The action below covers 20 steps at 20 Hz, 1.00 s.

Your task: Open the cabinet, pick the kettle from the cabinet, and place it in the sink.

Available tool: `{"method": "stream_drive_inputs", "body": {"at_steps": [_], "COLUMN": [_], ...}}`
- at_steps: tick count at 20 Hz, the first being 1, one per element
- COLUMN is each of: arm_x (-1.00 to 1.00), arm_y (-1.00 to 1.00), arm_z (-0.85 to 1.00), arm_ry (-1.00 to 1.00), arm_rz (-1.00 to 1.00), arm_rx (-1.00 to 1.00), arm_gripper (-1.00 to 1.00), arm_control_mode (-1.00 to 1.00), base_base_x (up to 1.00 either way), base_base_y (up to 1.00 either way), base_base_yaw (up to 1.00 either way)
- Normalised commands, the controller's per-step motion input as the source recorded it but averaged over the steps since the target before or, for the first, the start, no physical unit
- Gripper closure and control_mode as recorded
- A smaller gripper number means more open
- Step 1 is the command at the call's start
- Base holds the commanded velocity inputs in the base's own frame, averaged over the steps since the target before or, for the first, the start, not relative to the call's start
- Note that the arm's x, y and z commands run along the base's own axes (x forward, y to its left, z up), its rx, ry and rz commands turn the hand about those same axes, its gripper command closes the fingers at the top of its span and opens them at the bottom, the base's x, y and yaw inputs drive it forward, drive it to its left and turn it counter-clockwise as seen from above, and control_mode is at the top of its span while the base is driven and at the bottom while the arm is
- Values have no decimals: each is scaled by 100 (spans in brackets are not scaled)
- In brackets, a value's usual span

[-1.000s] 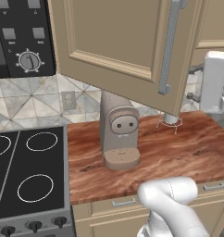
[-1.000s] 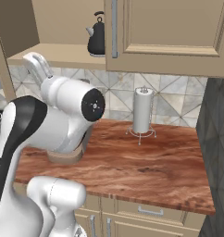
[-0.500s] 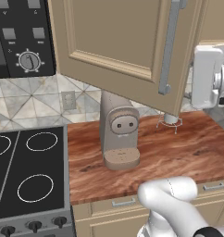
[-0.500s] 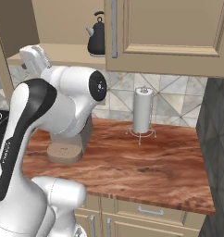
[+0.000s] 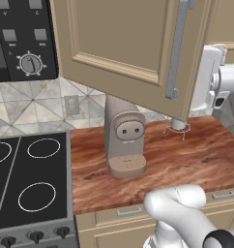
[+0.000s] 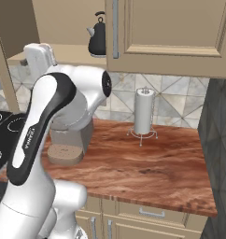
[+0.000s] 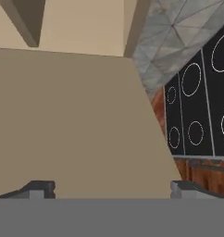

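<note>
Left base view: the cabinet [image 5: 124, 43] door hangs swung open over the coffee machine [image 5: 124, 140], and the white hand sits at the right edge, past the door's handle [image 5: 179, 48]. Right base view: the kettle [image 6: 98, 39] stands on the cabinet's shelf, to the right of the hand and slightly above it, well clear of it; the paper towel roll [image 6: 144, 112] stands below on the counter. Hand view: the gripper [image 7: 111, 187] is spread wide and empty, facing a beige panel, with the stovetop [image 7: 202, 106] off to one side. The door does not seem done yet; working on it appears to be the step in hand. Next, the hand must swing the door further.
</note>
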Motion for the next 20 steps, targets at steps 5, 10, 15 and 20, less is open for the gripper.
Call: {"method": "stream_drive_inputs", "body": {"at_steps": [5,10,15,20], "arm_x": [1,-9,-25,-27], "arm_y": [19,21,24,25], "arm_z": [1,5,11,11], "arm_ry": [11,17,7,0], "arm_rz": [15,10,9,5], "arm_rx": [6,0,0,0], "arm_gripper": [-100,-100,-100,-100], "arm_control_mode": [-100,-100,-100,-100], "base_base_x": [0,0,0,0], "base_base_y": [0,0,0,0], "base_base_yaw": [0,0,0,0]}}
